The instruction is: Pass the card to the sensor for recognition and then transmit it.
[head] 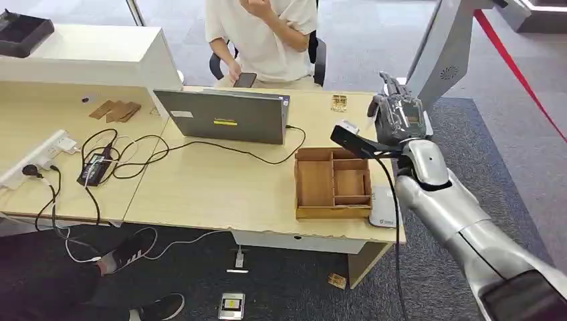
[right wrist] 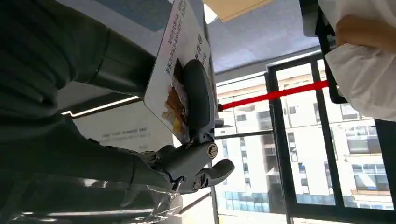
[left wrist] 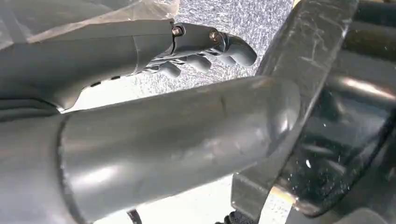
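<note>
The right robot hand point(head: 399, 115) is raised above the far right corner of the tabletop point(head: 220, 187), just beyond the open wooden box point(head: 333, 183) with its several compartments. In the right wrist view this robot hand point(right wrist: 187, 158) has hold of the card point(right wrist: 173, 60): the thick thumb lies across the printed face of the white card, pressing it against the fingers behind, and the card stands out past the thumb with lines of print and a brown-and-yellow picture showing. So the card is in the right robot hand, held up in the air and touching neither the tabletop nor the box. A flat pale device point(head: 383, 208) lies on the tabletop just beside the box, on its right side, partly under the silver forearm.

The left robot hand point(left wrist: 201, 51) appears in the left wrist view with its fingers point(left wrist: 240, 50) curled loosely and apart from one another, with nothing between them; behind it is a speckled grey floor.

Across the tabletop an open grey laptop point(head: 226, 115) stands near the far edge, with a black cable running from it toward the box. To the left lie a white power strip point(head: 37, 157), a dark adapter point(head: 95, 168) and tangled black leads. A person in a white shirt point(head: 264, 37) sits on the far side behind the laptop, holding a phone point(head: 245, 79) low in one hand. A red strip point(head: 518, 70) crosses the grey carpet at the upper right
</note>
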`<state>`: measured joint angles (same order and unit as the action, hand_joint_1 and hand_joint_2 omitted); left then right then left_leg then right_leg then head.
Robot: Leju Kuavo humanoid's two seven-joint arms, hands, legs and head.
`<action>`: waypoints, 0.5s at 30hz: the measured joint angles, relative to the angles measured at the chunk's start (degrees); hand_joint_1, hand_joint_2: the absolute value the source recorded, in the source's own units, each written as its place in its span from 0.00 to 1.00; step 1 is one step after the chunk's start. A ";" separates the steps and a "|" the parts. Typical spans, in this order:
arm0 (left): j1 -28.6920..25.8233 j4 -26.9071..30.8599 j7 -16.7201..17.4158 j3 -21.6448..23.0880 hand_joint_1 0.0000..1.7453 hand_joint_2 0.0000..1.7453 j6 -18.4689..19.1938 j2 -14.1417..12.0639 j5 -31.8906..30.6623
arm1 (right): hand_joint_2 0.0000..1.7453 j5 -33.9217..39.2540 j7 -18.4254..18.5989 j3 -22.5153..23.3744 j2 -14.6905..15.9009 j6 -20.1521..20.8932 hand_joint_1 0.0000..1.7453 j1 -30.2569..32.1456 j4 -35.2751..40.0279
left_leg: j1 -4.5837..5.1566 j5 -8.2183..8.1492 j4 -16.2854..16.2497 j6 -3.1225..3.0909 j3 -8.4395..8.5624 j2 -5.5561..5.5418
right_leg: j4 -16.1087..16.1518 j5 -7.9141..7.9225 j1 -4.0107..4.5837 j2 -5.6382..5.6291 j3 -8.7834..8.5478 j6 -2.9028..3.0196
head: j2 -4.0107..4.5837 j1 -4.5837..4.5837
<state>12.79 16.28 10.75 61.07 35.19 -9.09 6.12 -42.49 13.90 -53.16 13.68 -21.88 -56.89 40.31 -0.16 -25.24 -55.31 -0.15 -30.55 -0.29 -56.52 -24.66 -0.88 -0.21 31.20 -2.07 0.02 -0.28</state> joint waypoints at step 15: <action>-0.50 0.00 -0.15 -0.13 0.00 0.00 -0.26 -0.11 0.79 | 1.00 2.79 1.18 0.53 6.20 0.35 1.00 5.42 5.55 | 0.00 -0.01 0.00 -0.01 0.03 0.00 | 0.00 0.00 -0.01 0.00 -0.03 0.00 | 0.00 0.02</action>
<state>12.28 16.28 10.60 60.94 34.93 -9.20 6.91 -39.69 15.08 -52.63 19.89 -21.53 -51.47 45.85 -0.17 -25.25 -55.31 -0.16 -30.53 -0.30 -56.52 -24.66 -0.89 -0.21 31.18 -2.07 0.02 -0.26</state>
